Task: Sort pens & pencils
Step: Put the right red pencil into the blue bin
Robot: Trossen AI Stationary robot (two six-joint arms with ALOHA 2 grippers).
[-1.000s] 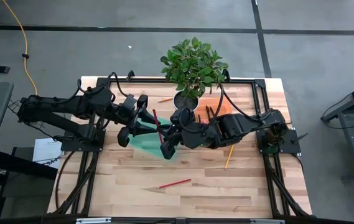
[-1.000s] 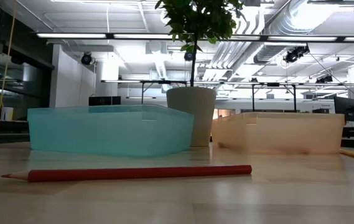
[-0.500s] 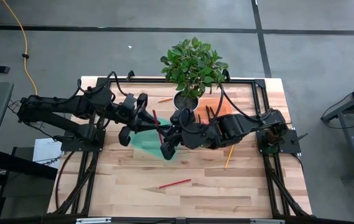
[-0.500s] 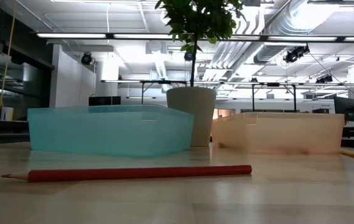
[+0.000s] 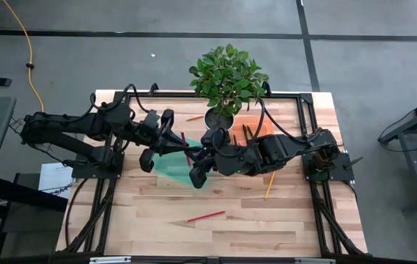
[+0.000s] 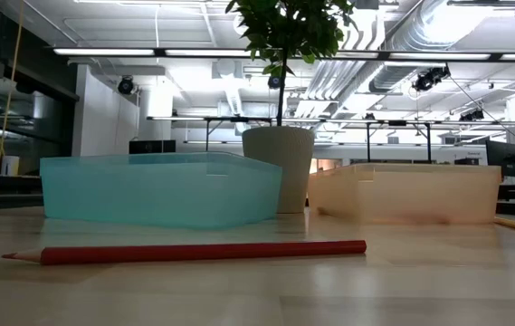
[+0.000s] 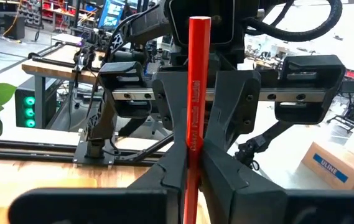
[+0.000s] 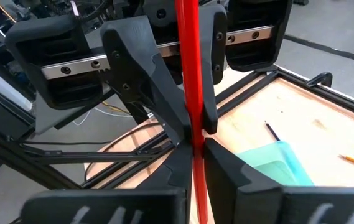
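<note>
A red pencil (image 5: pixel 185 147) is held in the air above the teal bin (image 5: pixel 170 166), slanting, with both grippers shut on it. My left gripper (image 5: pixel 179 144) reaches it from the table's left, and my right gripper (image 5: pixel 193 155) from the right. The two sets of fingers meet nose to nose on the shaft. Another red pencil (image 5: pixel 205 216) lies flat on the near part of the table, a yellow one (image 5: pixel 270 183) at the right and an orange one (image 5: pixel 193 117) at the far side. A dark pen (image 8: pixel 272 132) lies on the wood by the teal bin. My left gripper pinches the pencil's shaft (image 7: pixel 192 146) about midway along it, between its two fingers (image 7: pixel 220 174). The fingers come level from the table's left and lie across the pencil. The pencil is clear of the table and bin. My right gripper pinches the same shaft (image 8: pixel 195 134) between its two fingers (image 8: pixel 226 165), right beside the left gripper's fingers (image 8: pixel 164 106). It comes from the table's right, slanting a little downward, across the pencil. The pencil's upper end (image 7: pixel 200 25) stands free above both holds.
A potted plant (image 5: pixel 226 81) stands at the far middle, its pot (image 6: pixel 278 167) between the teal bin (image 6: pixel 157 188) and an orange bin (image 6: pixel 402 192). The orange bin (image 5: pixel 256 128) holds some dark sticks. The near half of the table has the loose red pencil (image 6: pixel 185 252) and the yellow one.
My left gripper has shut its fingers onto the red pencil that my right gripper keeps holding. Both arms and the pencil have stayed where they were.
</note>
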